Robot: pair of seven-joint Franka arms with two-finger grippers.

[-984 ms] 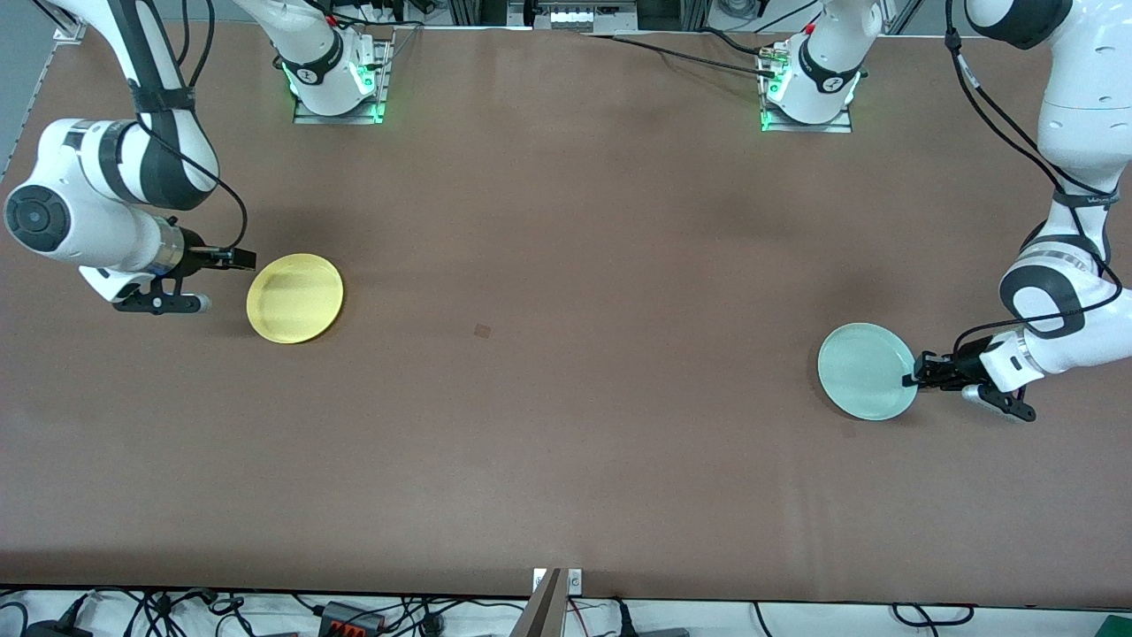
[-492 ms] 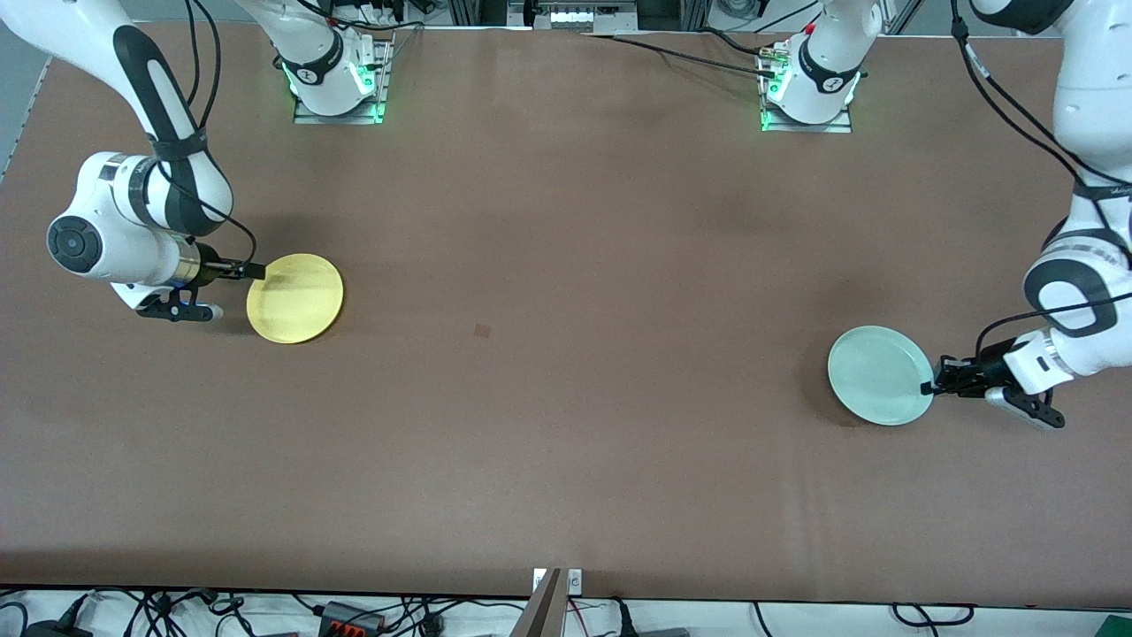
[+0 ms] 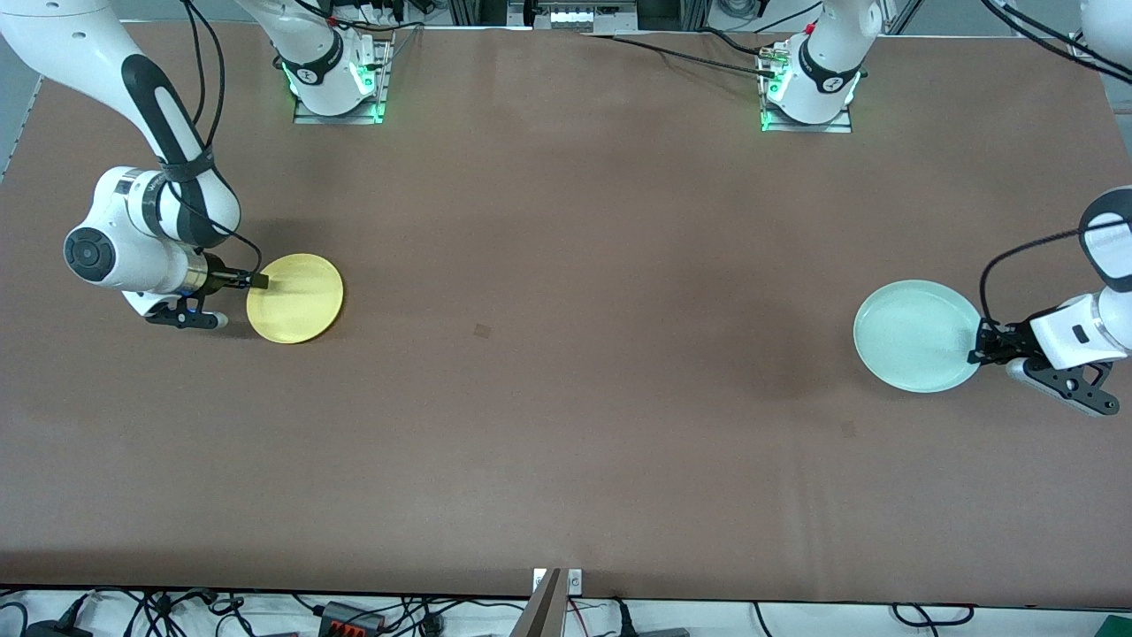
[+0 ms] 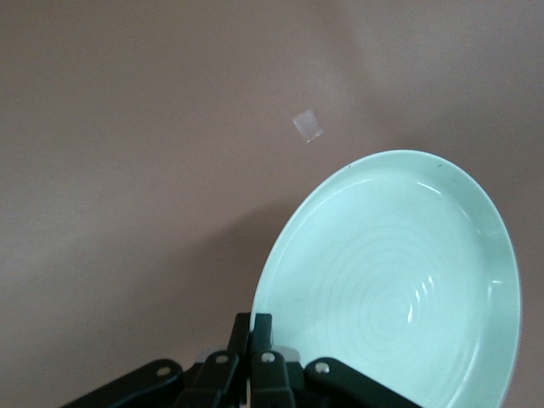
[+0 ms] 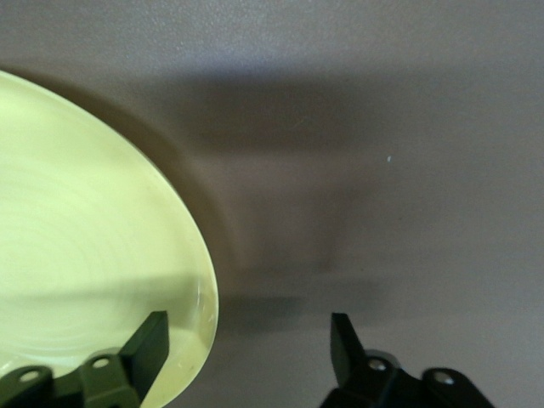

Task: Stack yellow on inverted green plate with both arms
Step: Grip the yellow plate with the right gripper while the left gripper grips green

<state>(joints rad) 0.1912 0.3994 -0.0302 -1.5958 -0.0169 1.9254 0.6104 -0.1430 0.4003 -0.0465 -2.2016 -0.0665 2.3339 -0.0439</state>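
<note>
The yellow plate [image 3: 295, 298] sits flat on the table [image 3: 566, 398] toward the right arm's end, hollow side up with nothing in it. The right gripper [image 3: 258, 281] is at its rim, fingers spread; the right wrist view shows one finger [image 5: 146, 343] over the plate's inside and the other off its edge above bare table. Half a second ago that gripper was a touch farther out, so it's crept in over the rim.

The green plate [image 3: 918, 335] is off the table, well apart from the yellow one toward the left arm's end, also with nothing in it. The left gripper [image 3: 980, 344] is pinching its rim, and the hollow side faces the left wrist camera. Since the earlier frames it's been lifted almost straight up. There's a small patch [image 3: 482, 331] on the table too.
</note>
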